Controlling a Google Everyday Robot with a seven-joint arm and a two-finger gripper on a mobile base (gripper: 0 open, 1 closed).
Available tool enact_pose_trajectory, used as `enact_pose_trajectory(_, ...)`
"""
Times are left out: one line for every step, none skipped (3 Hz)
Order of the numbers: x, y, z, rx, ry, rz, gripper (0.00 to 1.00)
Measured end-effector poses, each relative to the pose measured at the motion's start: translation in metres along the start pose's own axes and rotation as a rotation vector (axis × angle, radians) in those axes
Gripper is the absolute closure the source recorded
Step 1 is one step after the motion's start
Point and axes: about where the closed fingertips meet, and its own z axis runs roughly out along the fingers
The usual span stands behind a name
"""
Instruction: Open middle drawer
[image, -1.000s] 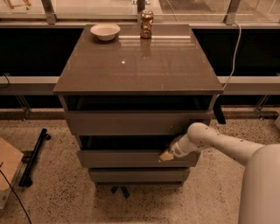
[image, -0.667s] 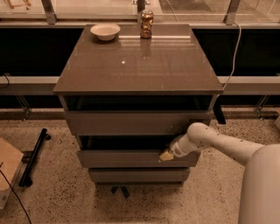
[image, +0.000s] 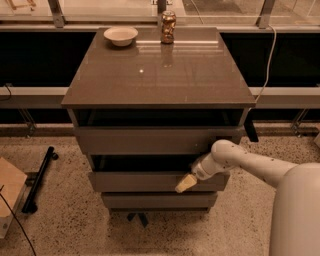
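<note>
One cabinet stands on the floor, and it has three drawers: one top drawer, one middle drawer and one bottom drawer. Two things sit on the cabinet's top: one bowl and one can. There is one arm with one gripper, which is at the right part of the middle drawer's front. On the floor to the left lie one black bar and one box. One white cable hangs at the cabinet's right side.
</note>
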Motion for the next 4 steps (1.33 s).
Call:
enact_pose_trajectory(0.0175,0.0080,-0.0001,-0.015,0.047,-0.002,0.00)
enact_pose_trajectory(0.0247,0.0117,-0.0006,-0.022,0.070,0.002,0.00)
enact_pose_trajectory(0.0243,0.0118,-0.0013,-0.022,0.070,0.002,0.21)
enact_pose_trajectory(0.0233,0.0120,-0.0028,-0.022,0.070,0.002,0.45)
